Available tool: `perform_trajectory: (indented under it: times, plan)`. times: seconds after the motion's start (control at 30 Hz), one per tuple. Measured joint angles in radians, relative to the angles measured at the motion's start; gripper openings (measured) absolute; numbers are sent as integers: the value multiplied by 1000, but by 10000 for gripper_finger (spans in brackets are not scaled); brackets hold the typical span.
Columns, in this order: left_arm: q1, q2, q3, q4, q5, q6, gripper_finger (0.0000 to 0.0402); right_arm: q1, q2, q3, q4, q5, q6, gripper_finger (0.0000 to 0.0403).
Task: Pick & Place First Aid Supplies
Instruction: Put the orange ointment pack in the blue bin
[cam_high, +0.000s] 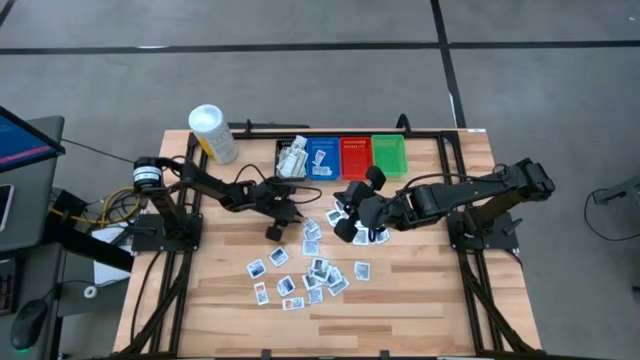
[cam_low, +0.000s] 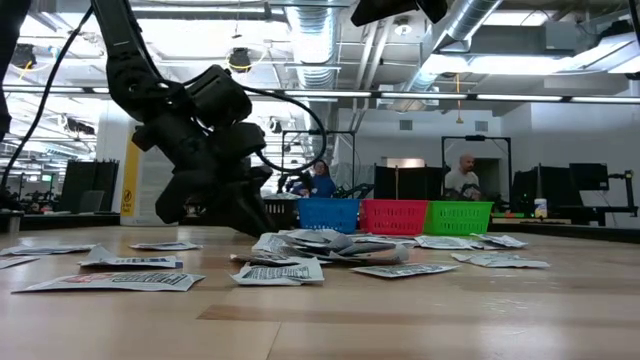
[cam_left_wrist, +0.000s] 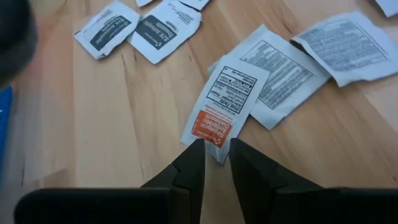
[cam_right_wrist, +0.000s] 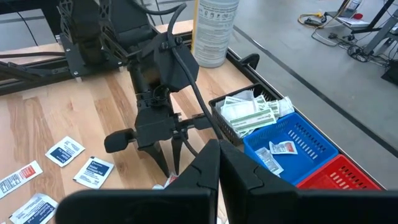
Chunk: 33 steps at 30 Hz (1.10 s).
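Pale wood planks make up the tabletop (cam_high: 400, 300), and from above the first aid packets (cam_high: 300, 275) lie scattered across its middle, most of them toward six o'clock. Along the twelve o'clock edge sit four bins in a row: black (cam_high: 292, 158), blue (cam_high: 322, 156), red (cam_high: 355, 155) and green (cam_high: 389, 153). A white tub (cam_high: 213, 133) stands at about ten o'clock. The left gripper (cam_high: 286, 213) reaches in from nine o'clock, just below the black bin; the right gripper (cam_high: 360, 228) comes from three o'clock and hangs over the packets near the centre.

At table height, a dark arm (cam_low: 200, 140) dips to the wood beside a small heap of packets (cam_low: 320, 250), with the blue bin (cam_low: 328, 214), red bin (cam_low: 394, 216) and green bin (cam_low: 460, 217) behind it — two people show far back in the room.

From the left wrist, the left gripper (cam_left_wrist: 216, 155) is narrowed on the corner of an orange-marked packet (cam_left_wrist: 227, 102), which lies over a larger white one (cam_left_wrist: 283, 78).

From the right wrist, the right gripper (cam_right_wrist: 219, 158) has its fingers pressed together, holding nothing — beyond it the left arm (cam_right_wrist: 155, 93) points down at the wood, and the black bin (cam_right_wrist: 249, 112) is stuffed with packets while the blue bin (cam_right_wrist: 298, 143) holds a few.
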Motion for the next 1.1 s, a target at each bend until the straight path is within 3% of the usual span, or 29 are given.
perform_trajectory:
  times: [0.3, 0.57, 0.83, 1.1]
  plan:
    - [2, 7, 0, -4, 3, -24, 69, 0, 0, 0, 0, 0, 0, 1]
    - [3, 8, -1, -32, 40, -150, 7, 0, 0, 0, 0, -21, 0, 1]
    - [3, -3, -6, -38, 42, -233, 5, 0, 0, 0, 0, -46, 0, 1]
    - [2, -93, -11, -53, 32, -242, 4, 0, 0, 0, 1, -52, 0, 1]
